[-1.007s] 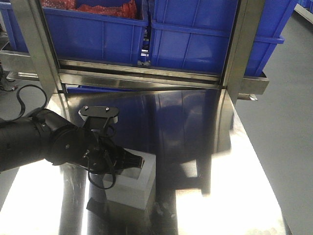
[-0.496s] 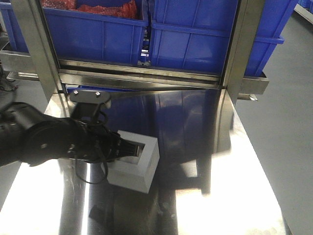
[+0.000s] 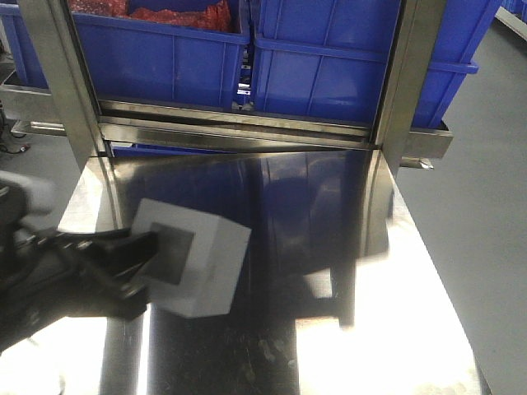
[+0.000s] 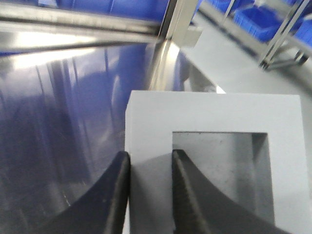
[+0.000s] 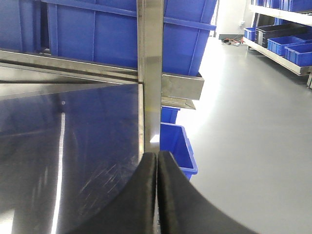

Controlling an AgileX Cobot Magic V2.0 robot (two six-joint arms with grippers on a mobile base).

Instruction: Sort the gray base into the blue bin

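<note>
Gray base (image 4: 214, 117), matte cube-like block with a square recess in one face, is clamped by the left hand (image 4: 148, 163): one black finger sits inside the recess, the other on the outer side, pinching the wall between them. In the front view the left hand (image 3: 152, 247) is motion-blurred. The gray base (image 3: 202, 263) is held tilted, recess face toward the arm, well above the shiny stainless steel surface (image 3: 329, 329). Right hand (image 5: 157, 163) has both fingers pressed together, holding nothing, over the surface's right edge. Behind, a steel rack (image 3: 403, 82) carries a large plastic blue bin (image 3: 329, 74), well apart from the base. Beside it sits a second blue crate (image 3: 165, 58) holding red items.
</note>
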